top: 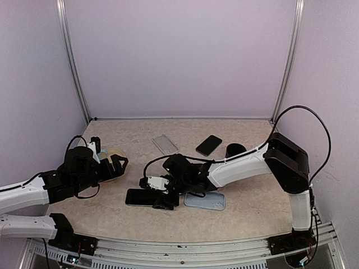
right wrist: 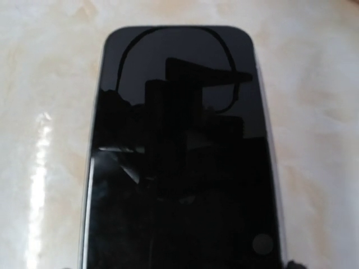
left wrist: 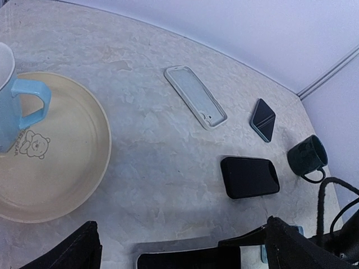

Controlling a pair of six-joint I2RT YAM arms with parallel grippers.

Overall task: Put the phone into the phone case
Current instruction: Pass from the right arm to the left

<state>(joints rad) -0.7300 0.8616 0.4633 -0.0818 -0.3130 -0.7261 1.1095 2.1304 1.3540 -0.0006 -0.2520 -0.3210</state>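
Black phone [top: 137, 197]: near-centre, right gripper [top: 161, 199] at its right end, clamped or apart cannot be told; pale blue phone case [top: 206, 201] lying just right; advice: squaring fingers on both long edges, gripping firmly, keeping it level.

One marking found: a short printed line beside a bear drawing [left wrist: 35, 143] on the cream plate [left wrist: 84, 168], too small to read. No other lettering is legible.
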